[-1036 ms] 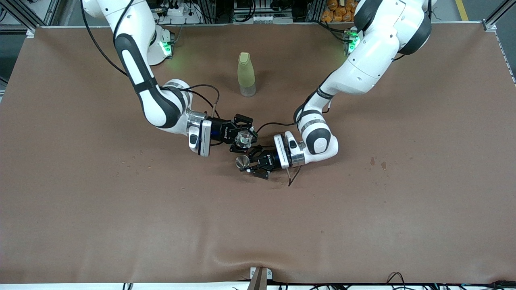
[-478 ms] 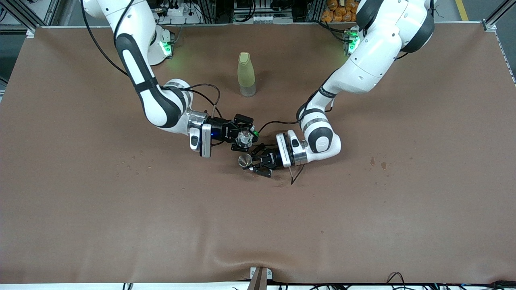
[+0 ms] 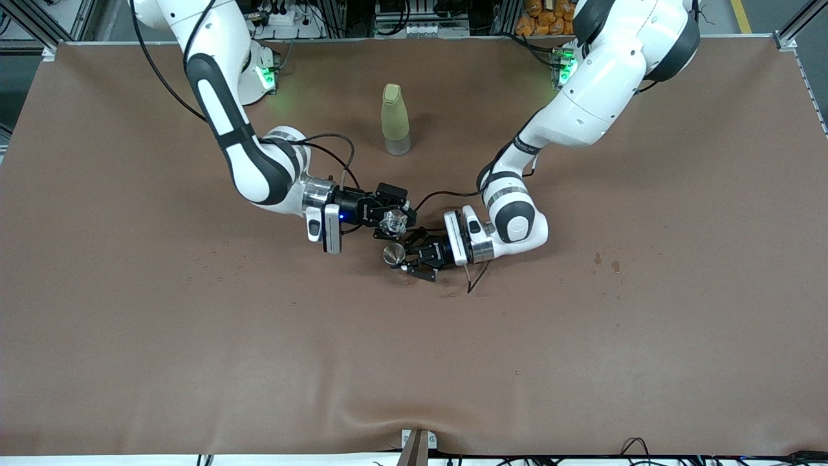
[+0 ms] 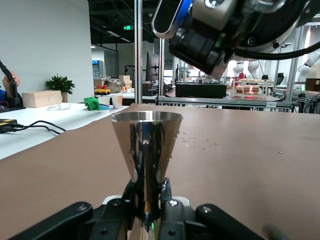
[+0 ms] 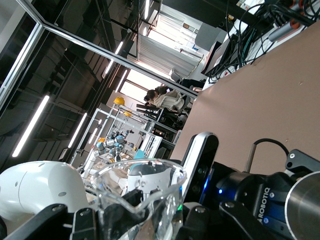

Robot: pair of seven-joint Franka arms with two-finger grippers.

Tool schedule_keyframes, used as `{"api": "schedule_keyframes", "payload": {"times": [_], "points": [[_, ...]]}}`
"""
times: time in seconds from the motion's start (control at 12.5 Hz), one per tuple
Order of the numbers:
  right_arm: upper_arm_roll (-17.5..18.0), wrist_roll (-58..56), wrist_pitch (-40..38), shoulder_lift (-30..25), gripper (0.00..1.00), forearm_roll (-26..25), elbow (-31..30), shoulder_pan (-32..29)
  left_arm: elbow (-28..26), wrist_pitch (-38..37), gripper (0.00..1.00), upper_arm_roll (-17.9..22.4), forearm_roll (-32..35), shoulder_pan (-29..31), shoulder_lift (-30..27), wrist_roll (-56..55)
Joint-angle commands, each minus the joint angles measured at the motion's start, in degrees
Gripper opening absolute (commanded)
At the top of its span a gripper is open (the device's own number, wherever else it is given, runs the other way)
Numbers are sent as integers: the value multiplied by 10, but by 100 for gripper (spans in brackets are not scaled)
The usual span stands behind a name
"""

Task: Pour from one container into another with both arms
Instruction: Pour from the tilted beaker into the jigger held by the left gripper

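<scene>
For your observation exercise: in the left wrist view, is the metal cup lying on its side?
No, the metal cup stands upright, mouth up, gripped at its narrow base.

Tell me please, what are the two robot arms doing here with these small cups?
The two arms are working on a pour over the middle of the brown table. The right tool is shut on a clear glass cup, tilted. The left tool is shut on a metal cone-shaped cup, upright, right beside the glass one. A pale green bottle stands untouched, farther from the front camera. A few droplets lie on the table. I cannot see any liquid flowing.
</scene>
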Motion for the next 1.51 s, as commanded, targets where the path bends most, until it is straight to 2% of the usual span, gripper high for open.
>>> {"api": "schedule_keyframes", "payload": {"times": [0.0,0.96,1.44], "points": [[0,33,2,-13,0,3,-11,5,-29,1,0,-4,9,6,-27,-7],[0,82,2,-14,0,-2,-12,5,-48,-2,0,-23,9,27,-40,-6],[0,189,-24,-16,0,-8,-12,5,-51,-2,0,-41,9,43,-41,-7]]}}
